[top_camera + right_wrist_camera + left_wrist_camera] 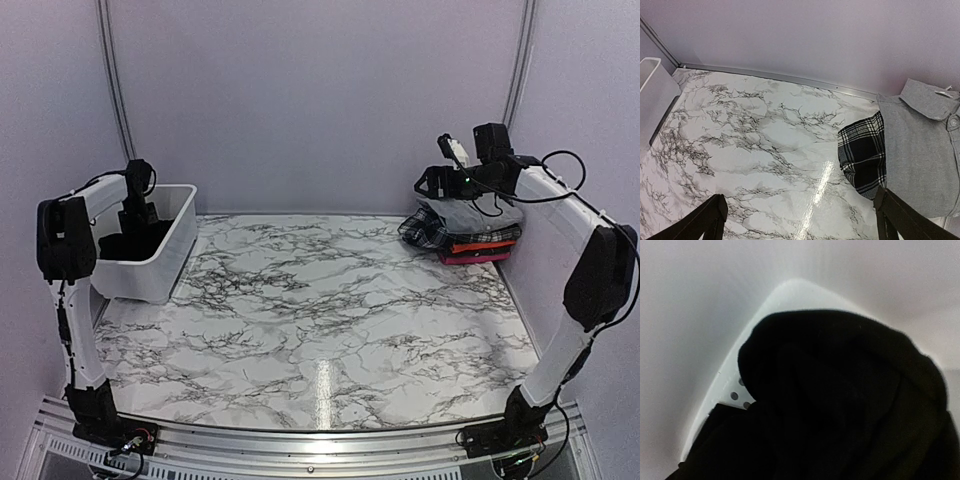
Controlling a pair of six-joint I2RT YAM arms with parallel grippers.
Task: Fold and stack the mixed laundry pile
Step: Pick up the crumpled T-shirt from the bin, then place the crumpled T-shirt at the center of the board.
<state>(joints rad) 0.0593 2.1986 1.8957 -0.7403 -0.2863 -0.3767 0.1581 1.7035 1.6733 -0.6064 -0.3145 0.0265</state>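
Note:
My left gripper (135,225) reaches down into the white basket (170,255), buried in a large black cloth (125,245). That black cloth (840,400) fills the left wrist view and hides the fingers; the jaws are shut, with the cloth pressed all around them. At the back right lies a folded stack: grey collared shirt (470,212) on top, a plaid piece (425,230) and a red-pink piece (480,250) beneath. My right gripper (432,180) hovers open above the stack's left edge. In the right wrist view its gripper (800,225) holds nothing, beside the plaid piece (865,155) and grey shirt (925,140).
The basket's plain wall (785,295) curves around the black cloth. The basket (655,95) stands at the table's far left. The marble tabletop (320,310) stretches between basket and stack. Walls close in on the back and both sides.

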